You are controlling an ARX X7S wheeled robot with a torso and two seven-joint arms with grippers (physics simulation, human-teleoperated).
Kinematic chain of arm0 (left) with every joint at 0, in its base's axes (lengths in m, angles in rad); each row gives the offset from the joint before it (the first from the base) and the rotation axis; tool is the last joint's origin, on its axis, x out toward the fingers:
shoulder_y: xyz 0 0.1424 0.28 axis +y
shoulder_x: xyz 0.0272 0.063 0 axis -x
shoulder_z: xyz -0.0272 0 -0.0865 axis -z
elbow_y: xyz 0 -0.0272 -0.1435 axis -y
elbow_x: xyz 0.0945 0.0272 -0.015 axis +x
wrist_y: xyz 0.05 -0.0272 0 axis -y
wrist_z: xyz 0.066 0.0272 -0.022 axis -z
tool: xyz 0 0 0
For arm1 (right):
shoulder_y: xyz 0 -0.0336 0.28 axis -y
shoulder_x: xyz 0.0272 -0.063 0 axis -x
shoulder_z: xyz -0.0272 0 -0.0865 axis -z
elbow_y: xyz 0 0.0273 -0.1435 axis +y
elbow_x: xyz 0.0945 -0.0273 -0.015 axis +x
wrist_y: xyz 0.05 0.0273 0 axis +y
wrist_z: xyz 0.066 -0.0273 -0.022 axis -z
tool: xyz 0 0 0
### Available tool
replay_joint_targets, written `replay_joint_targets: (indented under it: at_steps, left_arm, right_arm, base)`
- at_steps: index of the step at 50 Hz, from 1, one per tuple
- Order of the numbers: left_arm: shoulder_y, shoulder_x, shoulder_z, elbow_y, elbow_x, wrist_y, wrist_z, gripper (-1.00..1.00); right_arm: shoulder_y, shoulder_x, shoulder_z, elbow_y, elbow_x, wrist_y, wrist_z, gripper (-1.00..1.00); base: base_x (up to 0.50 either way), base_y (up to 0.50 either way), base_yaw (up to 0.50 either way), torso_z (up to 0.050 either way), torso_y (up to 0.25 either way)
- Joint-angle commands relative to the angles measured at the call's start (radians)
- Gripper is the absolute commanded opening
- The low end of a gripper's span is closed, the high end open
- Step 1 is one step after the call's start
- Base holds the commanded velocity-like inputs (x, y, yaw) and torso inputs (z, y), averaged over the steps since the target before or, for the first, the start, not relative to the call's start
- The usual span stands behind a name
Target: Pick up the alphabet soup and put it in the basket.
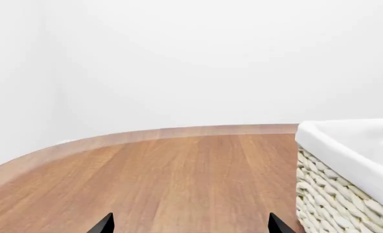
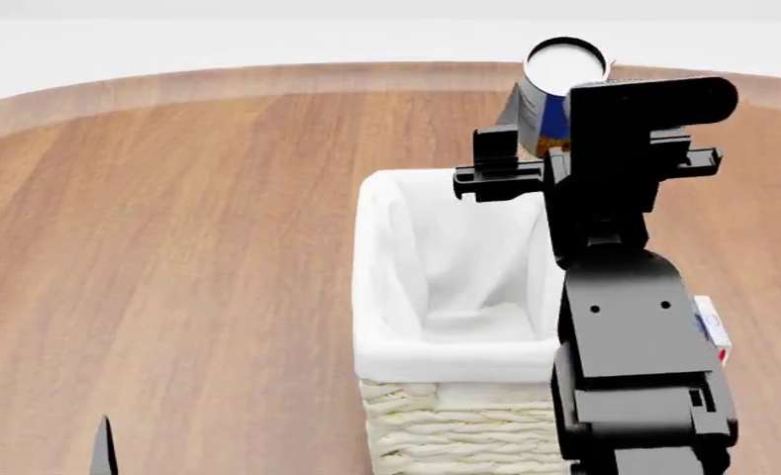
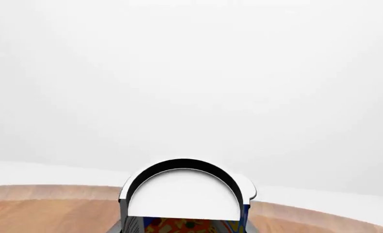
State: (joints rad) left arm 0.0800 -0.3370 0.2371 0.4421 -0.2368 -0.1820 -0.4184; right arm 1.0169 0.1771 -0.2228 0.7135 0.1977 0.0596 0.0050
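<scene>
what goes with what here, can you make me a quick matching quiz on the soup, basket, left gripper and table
Things:
1. soup
2. basket
3. left gripper
4. table

Descriptions:
a. brown wood
b. open, holding nothing
c. white cloth liner over woven sides
d. held in the right gripper, beyond the basket's far end

Pairs: 1-d, 2-c, 3-b, 4-a

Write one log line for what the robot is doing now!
right gripper: holding alphabet soup | raised beyond basket | left gripper: open, idle
</scene>
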Motion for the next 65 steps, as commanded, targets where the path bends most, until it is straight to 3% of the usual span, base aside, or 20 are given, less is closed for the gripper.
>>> replay_joint_targets:
  at_steps: [1, 7, 26, 41, 47, 65]
  left_arm:
    - [-0.003, -0.001, 0.002, -0.008, -0.003, 0.004, -0.002, 1.0]
    - [-0.003, -0.004, 0.004, -0.003, -0.003, 0.0, -0.005, 1.0]
    - [-0.01, -0.006, 0.006, -0.021, -0.013, 0.009, -0.002, 1.0]
    - [-0.013, -0.01, 0.009, -0.02, -0.018, 0.0, -0.007, 1.0]
    - [-0.013, -0.012, 0.013, -0.02, -0.018, -0.001, -0.007, 1.0]
    - [-0.011, -0.016, 0.013, -0.021, -0.022, 0.005, -0.013, 1.0]
  right_arm:
    - [0.194, -0.065, -0.037, 0.358, -0.075, -0.126, -0.031, -1.0]
    - [0.302, -0.103, -0.04, 0.59, -0.083, -0.204, -0.038, -1.0]
    - [0.344, -0.115, -0.027, 0.595, -0.184, -0.035, 0.012, -1.0]
    - [0.363, -0.134, 0.096, 0.595, -0.155, 0.13, -0.144, -1.0]
    - [0.356, -0.141, 0.094, 0.595, -0.19, 0.223, -0.152, -1.0]
    - [0.315, -0.143, 0.079, 0.595, -0.193, 0.291, -0.165, -1.0]
  base:
    - [0.0, 0.0, 0.0, 0.0, 0.0]
    - [0.0, 0.0, 0.0, 0.0, 0.0]
    - [0.0, 0.0, 0.0, 0.001, 0.001]
    - [0.0, 0.0, 0.0, 0.0, 0.001]
    - [0.0, 0.0, 0.0, 0.0, 0.0]
    - [0.0, 0.0, 0.0, 0.0, 0.001]
